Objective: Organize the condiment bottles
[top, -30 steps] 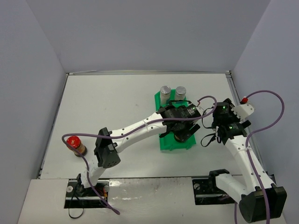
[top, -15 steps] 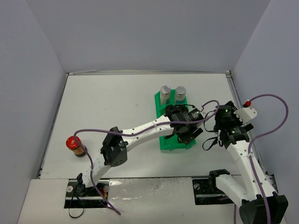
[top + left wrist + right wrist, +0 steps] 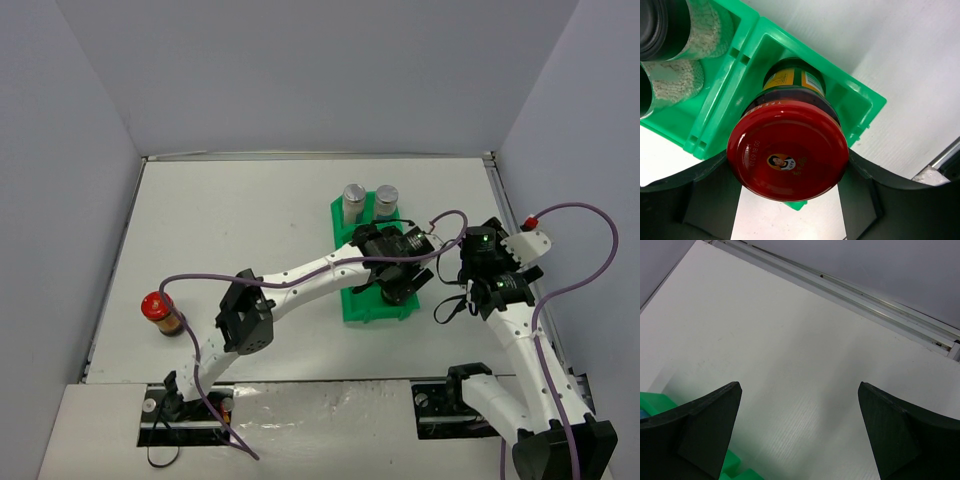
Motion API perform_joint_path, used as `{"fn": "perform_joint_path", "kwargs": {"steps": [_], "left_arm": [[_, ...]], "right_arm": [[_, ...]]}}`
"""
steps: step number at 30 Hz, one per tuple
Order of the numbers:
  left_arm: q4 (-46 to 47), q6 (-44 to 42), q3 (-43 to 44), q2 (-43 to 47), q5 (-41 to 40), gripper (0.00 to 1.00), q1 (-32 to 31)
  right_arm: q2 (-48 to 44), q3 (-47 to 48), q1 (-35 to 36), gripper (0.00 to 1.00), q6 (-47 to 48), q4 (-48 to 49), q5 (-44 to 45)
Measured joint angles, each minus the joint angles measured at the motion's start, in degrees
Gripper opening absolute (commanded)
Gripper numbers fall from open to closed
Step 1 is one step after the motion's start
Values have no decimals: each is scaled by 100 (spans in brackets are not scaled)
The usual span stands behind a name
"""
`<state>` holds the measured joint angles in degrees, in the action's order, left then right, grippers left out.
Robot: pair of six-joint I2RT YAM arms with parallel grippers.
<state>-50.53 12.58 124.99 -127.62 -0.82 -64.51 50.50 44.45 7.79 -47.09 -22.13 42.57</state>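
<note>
Where the left gripper [image 3: 788,156] reaches over the green plastic compartment tray [image 3: 860,107], its two dark fingers [image 3: 705,195] are clamped on either side of the red metal lid of a small cylindrical glass jar with dark brown contents and a yellow-and-green label. This red-lidded jar [image 3: 790,145] sits directly under the wrist, its lower body down inside the tray's end compartment. Whether its base rests on the tray floor cannot be told.

Just to one side of the gripper, across a low green divider, two black-lidded jars with pale grainy contents stand in the next compartment, one [image 3: 700,25] close beside the other [image 3: 675,82], both apart from the held jar.

In the overhead view, just beyond the left gripper at the tray's far end, the two black-lidded jars stand upright side by side, one [image 3: 353,196] and its twin [image 3: 386,198]. A second red-lidded jar [image 3: 160,310] with brown contents stands upright on the white table [image 3: 250,200], well away from the left gripper, out to its left and back toward the arm's base.

The right gripper [image 3: 799,390] hovers to the right of the left gripper, beside the tray's right edge. Its fingers [image 3: 700,425] are spread wide with nothing between them, with bare white table beneath and a corner of the green tray by its left finger.
</note>
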Motion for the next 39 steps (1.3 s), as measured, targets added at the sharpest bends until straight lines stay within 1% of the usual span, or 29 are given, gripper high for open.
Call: {"fn": "perform_joint_path", "kwargs": {"steps": [11, 12, 13, 15, 17, 18, 19, 20, 22, 25, 27, 30, 39], "left_arm": [[110, -5, 0, -98, 167, 0, 127], [114, -3, 0, -98, 182, 2, 127], [112, -7, 0, -98, 194, 4, 127], [111, -6, 2, -100, 213, 12, 134], [101, -7, 13, -103, 227, 24, 138], [85, -7, 31, -110, 233, 31, 141], [66, -7, 49, -118, 237, 47, 145], [58, -7, 53, -120, 242, 51, 149], [38, -5, 57, -120, 253, 62, 149], [26, -6, 57, -120, 255, 72, 149], [32, -7, 57, -120, 256, 77, 149], [34, -3, 57, -118, 256, 81, 149], [46, -5, 26, 15, 229, 81, 153]], "right_arm": [[-4, 0, 0, 100, -2, 0, -3], [-4, 0, 0, 100, -2, 0, -3], [-4, 0, 0, 100, -2, 0, -3], [-4, 0, 0, 100, -2, 0, -5], [-4, 0, 0, 100, -5, 0, -10], [-4, 0, 0, 100, -7, 0, -14], [-2, 0, 0, 100, -12, 0, -19], [-2, 0, 0, 100, -22, 0, -23], [0, 0, 0, 100, -35, 0, -39], [2, 0, 0, 100, -54, 0, -53], [8, 0, 0, 100, -68, 0, -60], [46, 0, 0, 100, -72, 0, -64], [131, 0, 0, 100, -78, 1, -102]]}}
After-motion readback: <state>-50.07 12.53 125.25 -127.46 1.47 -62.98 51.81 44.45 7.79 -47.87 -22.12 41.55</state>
